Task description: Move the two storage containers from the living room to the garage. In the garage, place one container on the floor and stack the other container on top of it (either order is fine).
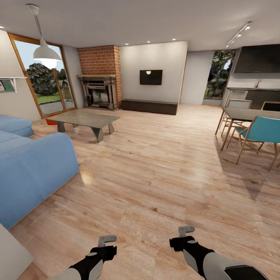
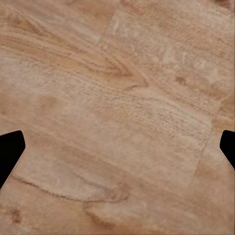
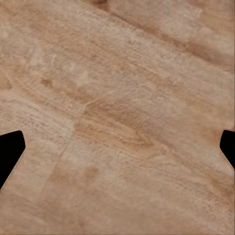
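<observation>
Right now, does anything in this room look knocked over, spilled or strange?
Nothing stands out. The coffee table, blue sofa and dining chairs stand upright and orderly on the wood floor. A small red-orange shape sits beyond the table, mostly hidden.

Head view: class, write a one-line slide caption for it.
Two empty open grippers, left and right, over light wood-plank floor beside a blue fabric sofa.

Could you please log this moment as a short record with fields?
room: living room, wood-plank floor
left side: blue sofa
ahead: grey coffee table, brick fireplace, wall TV
red-orange item: small patch behind the coffee table, possibly a storage container
right side: dining table, teal chair
left gripper: open, empty
right gripper: open, empty
</observation>
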### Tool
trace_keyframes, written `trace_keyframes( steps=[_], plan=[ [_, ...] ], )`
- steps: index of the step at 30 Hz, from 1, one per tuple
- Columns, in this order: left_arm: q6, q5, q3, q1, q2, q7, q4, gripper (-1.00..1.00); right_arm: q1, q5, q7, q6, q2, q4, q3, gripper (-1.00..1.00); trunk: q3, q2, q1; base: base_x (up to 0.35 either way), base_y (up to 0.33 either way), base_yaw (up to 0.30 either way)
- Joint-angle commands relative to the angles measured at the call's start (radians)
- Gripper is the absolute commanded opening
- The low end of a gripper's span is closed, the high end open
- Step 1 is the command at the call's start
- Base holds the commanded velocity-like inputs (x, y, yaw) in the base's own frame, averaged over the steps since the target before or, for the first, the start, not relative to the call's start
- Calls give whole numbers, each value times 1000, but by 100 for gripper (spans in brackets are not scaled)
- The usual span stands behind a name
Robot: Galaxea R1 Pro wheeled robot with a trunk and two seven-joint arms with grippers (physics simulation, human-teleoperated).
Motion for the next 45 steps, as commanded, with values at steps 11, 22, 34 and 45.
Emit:
trace_keyframes(
  steps=[11,22,34,45],
  plan=[
    [-4,1,5,-1,0,2,1,100,-1,2,-4,-2,0,2,6,100,-1,0,1,345,0,0],
    [-4,1,5,-1,0,2,1,100,-1,1,-4,-2,0,2,6,100,-1,0,1,345,0,0],
    [-4,1,5,-1,0,2,1,100,-1,1,-4,-3,0,2,7,100,-1,0,1,345,0,0],
    [-4,1,5,-1,0,2,1,100,-1,1,-4,-3,0,2,7,100,-1,0,1,345,0,0]
  ],
)
